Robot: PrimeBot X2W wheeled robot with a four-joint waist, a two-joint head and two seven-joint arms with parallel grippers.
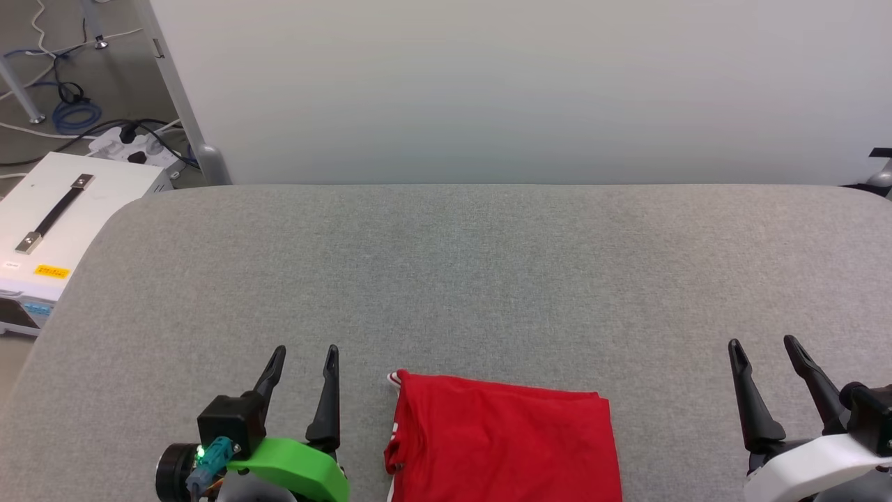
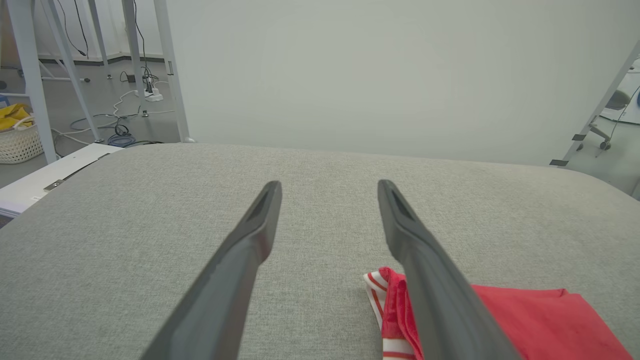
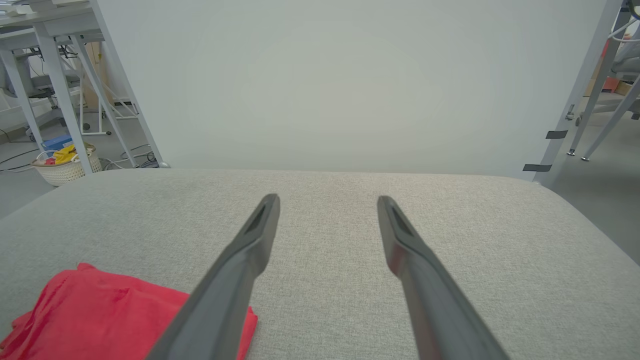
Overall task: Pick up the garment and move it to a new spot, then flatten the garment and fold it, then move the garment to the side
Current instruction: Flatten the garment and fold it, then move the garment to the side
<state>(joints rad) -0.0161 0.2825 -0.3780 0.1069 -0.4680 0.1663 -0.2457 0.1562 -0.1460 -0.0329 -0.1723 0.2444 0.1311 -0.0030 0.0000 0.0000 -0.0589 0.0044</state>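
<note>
the small red jersey-style garment (image 1: 502,439) lay folded into a flat, roughly square packet on the grey woven fabric tabletop (image 1: 488,279), between the two pincers, its near part cut off by the head view's bottom edge. the left pincer (image 1: 305,350), on a bright green wrist mount, stood just to the garment's left. its two long dark fingers were spread apart and held nothing, tips pointing away from the robot. in the left wrist view a bit of red-and-white striped trim (image 2: 376,292) peeped out at the packet's far corner, right beside that pincer's right finger (image 2: 430,280). whether finger and cloth actually touched was hard to tell from that angle. the right pincer (image 1: 762,341), on a white wrist mount, stood well apart from the garment on its other side, fingers likewise spread wide and empty. in the right wrist view the red cloth lay low to the left of its left finger (image 3: 235,280). ahead of both pincers the tabletop ran to a rounded far edge with a plain pale wall panel (image 1: 523,90) behind it. off to the left of the left pincer, past the table's edge, sat a white box with a black strap handle (image 1: 63,216). beyond that box a tangle of black, white and blue cables (image 1: 70,111) lay on the floor.
</note>
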